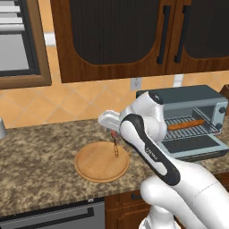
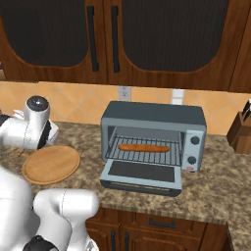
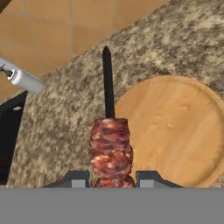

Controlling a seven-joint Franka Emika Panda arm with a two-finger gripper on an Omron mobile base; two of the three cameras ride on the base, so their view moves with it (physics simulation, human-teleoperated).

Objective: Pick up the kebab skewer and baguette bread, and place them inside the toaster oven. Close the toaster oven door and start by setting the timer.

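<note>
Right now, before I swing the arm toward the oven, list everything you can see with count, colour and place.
kebab skewer: one, dark stick with reddish-brown meat, held between the fingers above the board.
baguette: one, orange-brown, on the rack inside the toaster oven.
toaster oven: one, blue-grey, on the counter, right of the board.
oven door: one, blue-grey frame, folded down open.
round board: one, light wood, on the counter.
knife block: one, brown, far right.
counter: speckled brown.
gripper: one, closed on the skewer.
</note>
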